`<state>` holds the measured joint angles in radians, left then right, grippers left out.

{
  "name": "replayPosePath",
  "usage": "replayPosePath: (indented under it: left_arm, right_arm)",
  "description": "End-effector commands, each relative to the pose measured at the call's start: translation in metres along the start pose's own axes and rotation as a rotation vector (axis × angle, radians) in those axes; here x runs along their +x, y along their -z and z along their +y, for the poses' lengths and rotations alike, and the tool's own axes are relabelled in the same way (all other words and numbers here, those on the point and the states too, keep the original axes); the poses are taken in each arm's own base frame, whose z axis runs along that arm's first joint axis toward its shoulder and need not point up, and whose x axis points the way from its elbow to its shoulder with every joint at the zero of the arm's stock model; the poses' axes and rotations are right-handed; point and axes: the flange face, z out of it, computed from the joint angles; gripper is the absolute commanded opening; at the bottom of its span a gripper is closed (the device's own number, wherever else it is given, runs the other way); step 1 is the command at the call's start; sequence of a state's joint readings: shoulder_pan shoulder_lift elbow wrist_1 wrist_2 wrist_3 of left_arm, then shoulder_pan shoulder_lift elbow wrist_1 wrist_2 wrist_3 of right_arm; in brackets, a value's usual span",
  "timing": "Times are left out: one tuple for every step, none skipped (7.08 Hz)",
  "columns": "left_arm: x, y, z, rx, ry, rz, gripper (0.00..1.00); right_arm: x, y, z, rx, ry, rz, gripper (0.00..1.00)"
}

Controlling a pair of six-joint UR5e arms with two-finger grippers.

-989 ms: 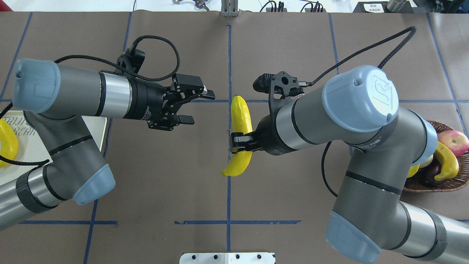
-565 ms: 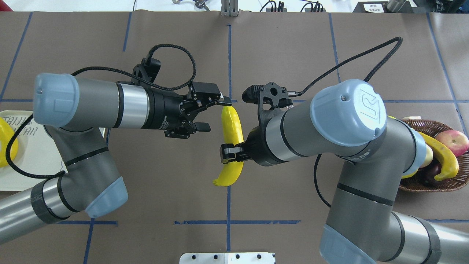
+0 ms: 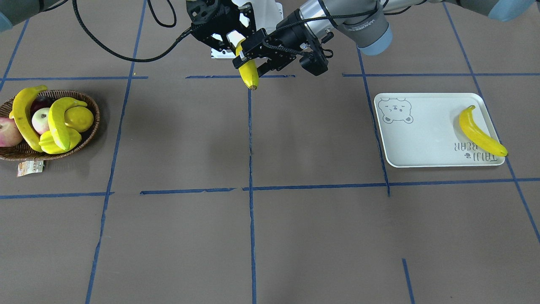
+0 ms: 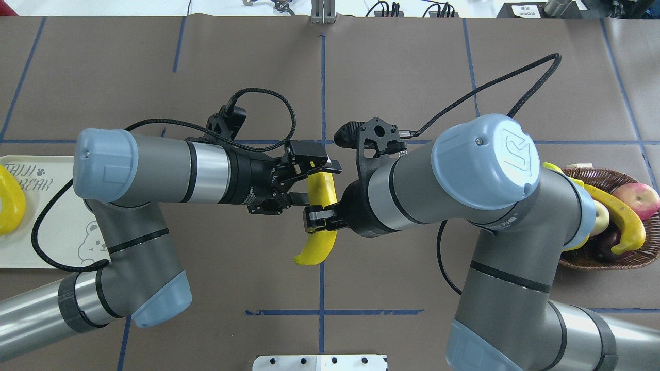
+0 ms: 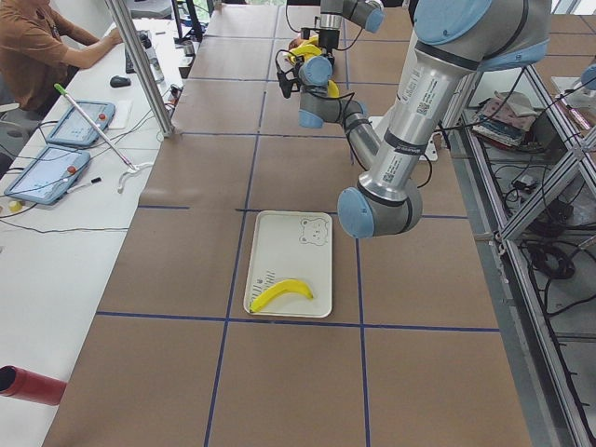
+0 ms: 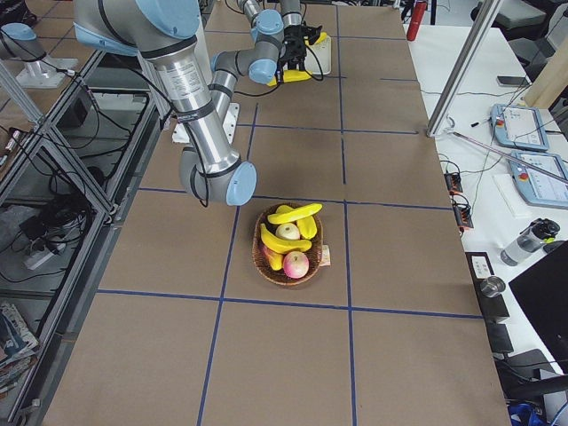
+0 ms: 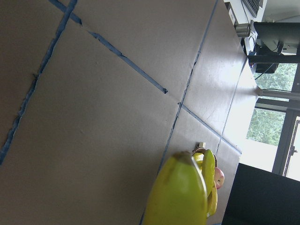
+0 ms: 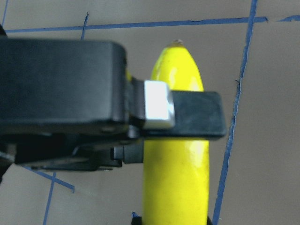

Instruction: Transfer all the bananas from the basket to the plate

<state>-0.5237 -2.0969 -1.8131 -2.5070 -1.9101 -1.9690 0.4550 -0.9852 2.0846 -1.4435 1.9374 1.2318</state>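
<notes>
Near the middle of the overhead view, held clear of the table (image 4: 206, 77): one banana (image 4: 322, 189), long axis running up and down the frame, lower tip curving to the lower left. Clenched across its middle by the right claw (image 4: 312, 219), reaching in from the right of the frame. Just above that grip, the left claw (image 4: 320, 181), reaching in from the left, fingers spread, one finger (image 4: 330, 167) past the upper tip and the other (image 4: 298, 196) at the left flank of the fruit. Contact with the skin: not possible to tell; not closed on it, by the look. Same meeting visible at top centre of the front-facing view, banana tip pointing down the frame.

Further out, at the right of the front-facing view: the plate (image 3: 426, 139), with a second banana (image 3: 481, 134) lying along its right edge. At the far left of that view: the basket (image 3: 63, 155), with two more bananas (image 3: 19, 114) on top of other fruit.

Probably a hand-over in mid-air, with about a quarter of the job finished. Key relation for the coming move: upper end of the banana lying between the left fingers, crosswise to them, so only a squeeze needed there, then a release by the right claw. Left arm clearly the nearer one to the plate. Risk of a slip if released before a firm squeeze, the skin being smooth and curved.
</notes>
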Motion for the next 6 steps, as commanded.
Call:
replayPosePath:
  left_arm:
    - [-0.001,-0.0004,0.003,-0.008,-0.001,0.003,0.24]
    - [0.0017,0.0022,0.0051,-0.011,-0.01,0.011,0.01]
    - [0.0021,0.0035,0.0059,-0.013,-0.01,0.01,0.0]
    - [0.0013,0.0036,0.0056,-0.012,-0.011,0.009,0.0]
    - [0.0,0.0042,0.0043,-0.01,-0.012,0.007,0.0]
    - [-0.0019,0.0041,0.0025,-0.006,-0.011,0.002,0.0]
  right_arm:
    - [-0.0003,-0.0002,0.0004,-0.001,0.0,-0.001,0.02]
    - [0.0007,-0.0001,-0.0002,0.0,0.001,0.001,0.02]
    - [0.0009,-0.0012,0.0013,-0.003,0.001,0.002,0.08]
    - [0.0,-0.0009,0.0014,-0.005,-0.012,0.0,0.52]
    - [0.0005,0.0006,0.0022,-0.005,-0.029,-0.003,0.99]
    - [0.0003,0.0063,0.0037,-0.002,-0.033,-0.011,1.0]
